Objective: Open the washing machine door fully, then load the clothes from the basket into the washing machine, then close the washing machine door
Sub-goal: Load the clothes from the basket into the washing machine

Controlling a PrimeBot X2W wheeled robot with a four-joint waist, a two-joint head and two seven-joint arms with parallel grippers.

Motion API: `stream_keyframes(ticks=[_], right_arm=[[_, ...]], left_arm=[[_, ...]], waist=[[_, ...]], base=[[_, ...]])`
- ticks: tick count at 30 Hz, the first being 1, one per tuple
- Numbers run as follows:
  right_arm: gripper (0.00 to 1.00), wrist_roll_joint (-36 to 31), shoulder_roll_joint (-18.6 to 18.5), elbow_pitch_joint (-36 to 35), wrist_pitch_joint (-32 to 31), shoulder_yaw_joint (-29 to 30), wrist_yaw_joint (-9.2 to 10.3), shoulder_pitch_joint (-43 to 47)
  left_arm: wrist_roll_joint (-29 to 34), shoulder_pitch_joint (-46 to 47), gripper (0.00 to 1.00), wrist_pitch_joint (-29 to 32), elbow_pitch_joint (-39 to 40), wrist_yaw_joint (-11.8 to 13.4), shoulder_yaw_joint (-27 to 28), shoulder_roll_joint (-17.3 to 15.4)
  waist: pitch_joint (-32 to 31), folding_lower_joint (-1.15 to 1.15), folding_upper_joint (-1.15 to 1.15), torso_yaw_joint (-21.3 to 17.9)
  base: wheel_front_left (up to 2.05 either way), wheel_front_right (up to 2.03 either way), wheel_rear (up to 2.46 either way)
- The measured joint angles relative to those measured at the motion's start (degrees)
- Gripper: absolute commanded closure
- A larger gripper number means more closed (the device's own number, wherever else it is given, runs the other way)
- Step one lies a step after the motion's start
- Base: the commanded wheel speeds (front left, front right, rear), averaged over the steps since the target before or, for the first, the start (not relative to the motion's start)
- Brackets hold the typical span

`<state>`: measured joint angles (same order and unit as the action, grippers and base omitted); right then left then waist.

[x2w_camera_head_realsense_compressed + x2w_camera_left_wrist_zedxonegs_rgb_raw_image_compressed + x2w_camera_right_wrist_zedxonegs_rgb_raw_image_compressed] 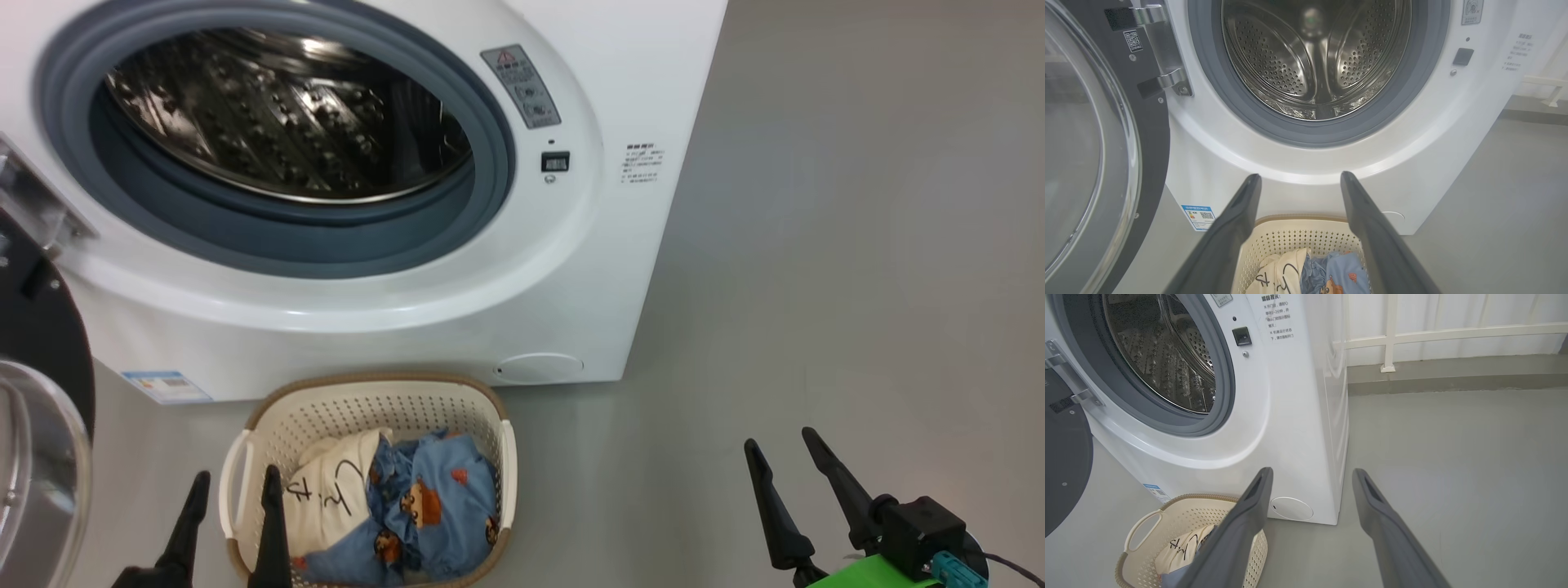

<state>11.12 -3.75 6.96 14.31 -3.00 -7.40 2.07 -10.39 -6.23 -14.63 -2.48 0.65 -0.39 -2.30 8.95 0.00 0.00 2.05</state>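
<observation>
The washing machine door [45, 343] is hanging swung out at the left edge of the head view, leaving the steel drum [286, 114] of the washing machine [620, 269] gaping across the upper left of the frame. So the step in hand is looking like the first pick from the basket [367, 390], which is sitting on the floor [816, 245] at lower centre, just in front of the machine and below the opening.

The clothes are lying heaped inside it. The cream lettered garment [335, 490] is occupying the left half, and its length seems to be running up the frame toward the machine. The blue bear-print garment [441, 498] is bunching to its right, touching it.

The left fingers [272, 523] are standing spread and gripping nothing at lower left. One of them is overlapping the basket's left rim, and in the left wrist view the clothes are showing between them, ahead and below. The right fingers [837, 480], equally spread and empty, are hovering over bare floor well to the right. The left arm is therefore looking the nearer, with the cream garment closest to it.
</observation>
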Motion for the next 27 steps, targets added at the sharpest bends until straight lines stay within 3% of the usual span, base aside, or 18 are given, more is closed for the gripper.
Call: stream_keyframes(ticks=[8, 27], right_arm=[[0.00, 0.0, -0.1, -0.1, 0.0, 0.0, 0.00, -2.7], [0.00, -0.5, -0.1, -2.6, 0.0, -1.4, 0.00, -11.9]], left_arm=[[-0.6, 5.0, 0.00, 0.0, -2.7, -0.5, -0.5, 0.0], [-1.4, 27.3, 0.00, 0.0, -23.1, -3.8, 0.6, -2.3]], waist=[[5.7, 0.00, 0.00, -0.5], [24.1, 0.00, 0.00, -2.2]], base=[[0.00, 0.00, 0.00], [0.00, 0.00, 0.00]])
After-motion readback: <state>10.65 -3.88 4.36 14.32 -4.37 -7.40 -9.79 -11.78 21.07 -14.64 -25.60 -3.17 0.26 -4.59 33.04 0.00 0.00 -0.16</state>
